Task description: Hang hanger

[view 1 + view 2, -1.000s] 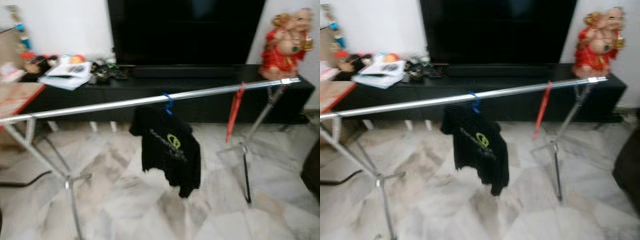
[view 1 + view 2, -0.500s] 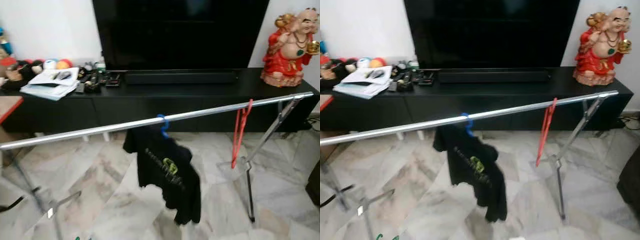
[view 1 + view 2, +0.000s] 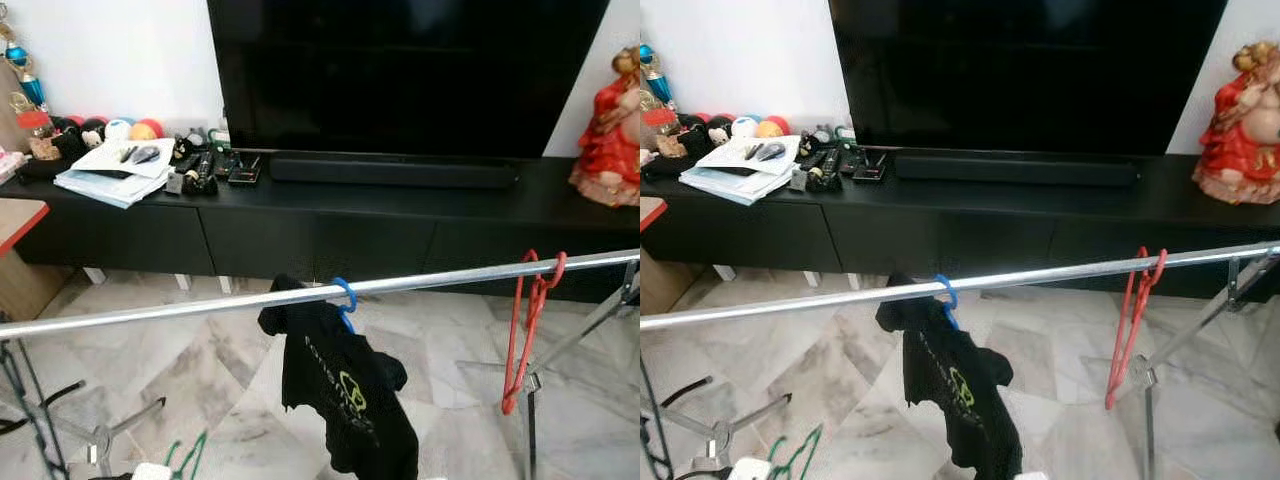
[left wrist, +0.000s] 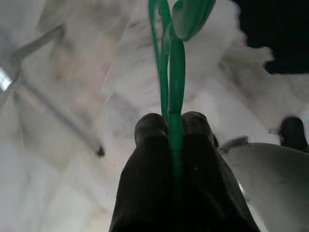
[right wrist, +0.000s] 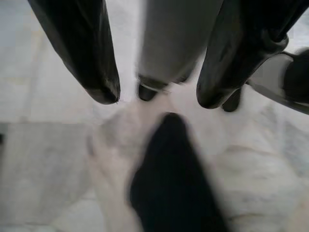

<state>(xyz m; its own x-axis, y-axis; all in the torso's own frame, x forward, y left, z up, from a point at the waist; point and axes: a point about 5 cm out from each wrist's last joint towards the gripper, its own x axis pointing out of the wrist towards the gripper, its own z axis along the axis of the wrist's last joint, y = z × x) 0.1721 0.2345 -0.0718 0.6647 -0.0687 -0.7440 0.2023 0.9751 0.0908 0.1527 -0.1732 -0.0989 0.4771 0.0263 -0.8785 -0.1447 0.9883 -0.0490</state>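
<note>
A silver clothes rail [image 3: 200, 305] runs across in front of me, rising to the right. On it hang a black T-shirt [image 3: 345, 405] on a blue hanger [image 3: 345, 298] near the middle and a bare red hanger [image 3: 525, 325] to the right. A green hanger [image 4: 169, 72] is pinched in my left gripper [image 4: 171, 126], which is shut on it; its green tip [image 3: 187, 455] pokes up at the lower left, below the rail. My right gripper [image 5: 157, 99] hangs open over the marble floor with nothing between its fingers.
Behind the rail a long black TV cabinet [image 3: 330, 215] carries a large dark TV [image 3: 400, 70], papers and small clutter [image 3: 120, 160] at the left and a red figurine [image 3: 610, 130] at the right. The rail's metal legs [image 3: 40, 420] stand at lower left and right [image 3: 530, 420].
The view has shifted: the rail and black shirt sit lower and closer, the figurine has slid toward the right edge. The green hanger's tip now rises into view at lower left.
</note>
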